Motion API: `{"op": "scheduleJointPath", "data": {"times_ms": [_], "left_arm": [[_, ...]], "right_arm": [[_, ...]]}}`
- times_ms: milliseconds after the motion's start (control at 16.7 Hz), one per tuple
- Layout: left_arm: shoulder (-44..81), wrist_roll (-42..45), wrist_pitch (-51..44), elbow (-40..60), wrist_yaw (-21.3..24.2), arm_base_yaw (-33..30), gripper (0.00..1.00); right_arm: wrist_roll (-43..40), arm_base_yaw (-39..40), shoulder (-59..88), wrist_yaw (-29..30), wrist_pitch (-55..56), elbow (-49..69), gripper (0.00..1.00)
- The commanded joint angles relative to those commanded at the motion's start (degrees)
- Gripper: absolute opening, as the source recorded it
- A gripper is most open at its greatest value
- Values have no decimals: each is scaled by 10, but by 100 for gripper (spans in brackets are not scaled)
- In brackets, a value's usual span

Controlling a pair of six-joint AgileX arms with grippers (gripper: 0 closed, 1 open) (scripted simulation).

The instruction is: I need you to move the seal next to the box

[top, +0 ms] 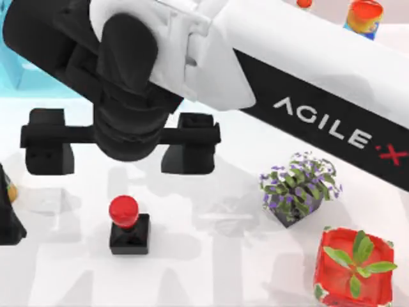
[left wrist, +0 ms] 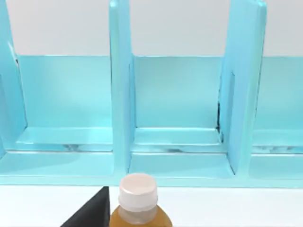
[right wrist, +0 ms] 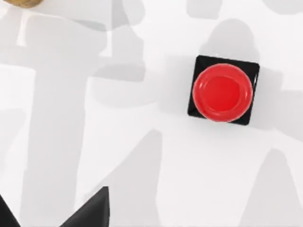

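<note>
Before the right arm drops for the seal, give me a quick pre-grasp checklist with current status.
1. Seal upright, free on the table: ok.
2. Right claw open: ok.
3. Claw centred over seal: not ok; the right wrist view shows the seal off to one side.
4. Box reachable, open table beside it: ok.
5. Flower pot close to the path toward the box: cannot tell.

we see bright, even light on the white tabletop (top: 243, 147). soft grey overlapping shadows of our arms spread across it, and the seal (top: 128, 225) throws a faint shadow. its red knob shows a small glossy highlight.
</note>
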Motion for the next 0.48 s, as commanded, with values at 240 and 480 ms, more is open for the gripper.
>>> {"op": "scheduleJointPath", "data": {"times_ms": [240, 480], "left_arm": [[0, 0, 0, 0, 0, 0, 100], [0, 0, 0, 0, 0, 0, 100]], "right_arm": [[52, 24, 100, 38, -51, 88, 100], [88, 32, 164, 71, -79, 136, 100]]}}
